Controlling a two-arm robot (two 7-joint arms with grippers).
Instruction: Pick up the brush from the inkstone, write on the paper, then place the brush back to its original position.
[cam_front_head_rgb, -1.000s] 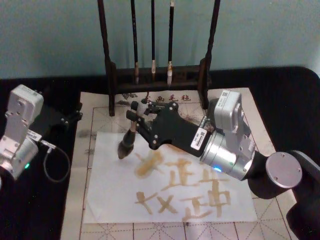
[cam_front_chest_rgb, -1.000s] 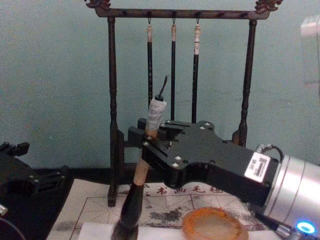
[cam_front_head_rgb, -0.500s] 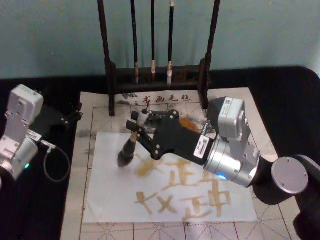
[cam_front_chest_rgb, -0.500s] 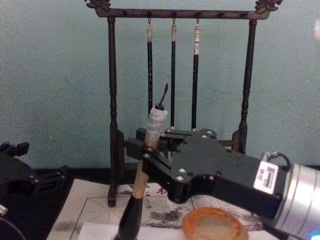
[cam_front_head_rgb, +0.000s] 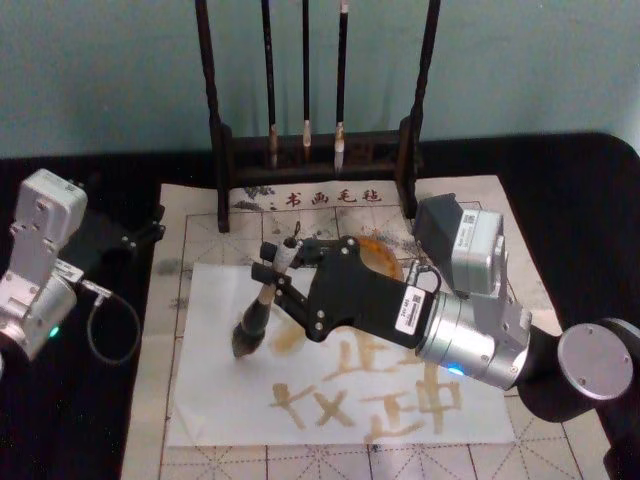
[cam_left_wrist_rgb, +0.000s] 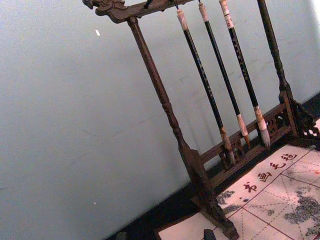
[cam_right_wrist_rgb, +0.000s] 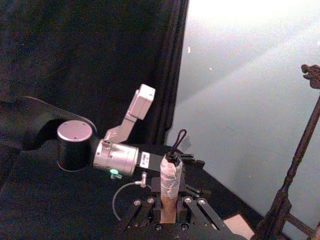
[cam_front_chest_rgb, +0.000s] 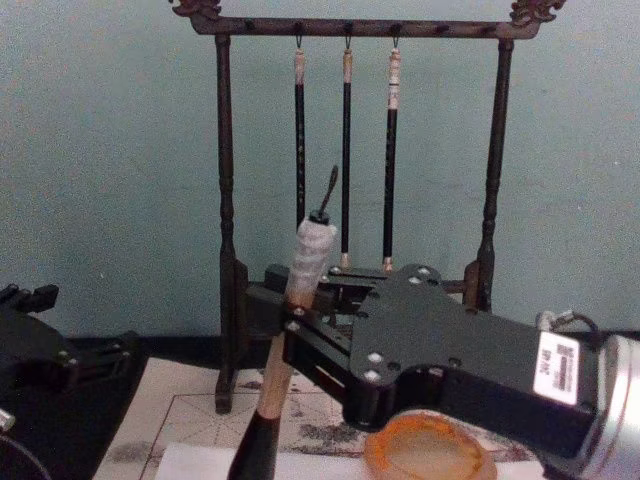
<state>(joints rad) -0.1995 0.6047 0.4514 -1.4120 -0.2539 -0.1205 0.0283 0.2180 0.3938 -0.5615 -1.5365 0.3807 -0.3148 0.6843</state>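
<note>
My right gripper is shut on the brush, gripping its pale wooden handle and holding it nearly upright. The dark bristle tip is over the left part of the white paper, which carries several brownish written characters. In the chest view the brush rises through the right gripper, white-wrapped top and loop upward. The right wrist view looks down on that wrapped brush top. The orange-brown inkstone sits behind the gripper, partly hidden. My left gripper is parked off the mat at the left.
A dark wooden rack with three thin hanging brushes stands at the back of the beige grid mat. The left wrist view faces the same rack. Black tablecloth surrounds the mat.
My right gripper has carried the brush toward the near side of the paper and slightly left, and the bristle tip has come down lower on the sheet. The left arm has not moved.
</note>
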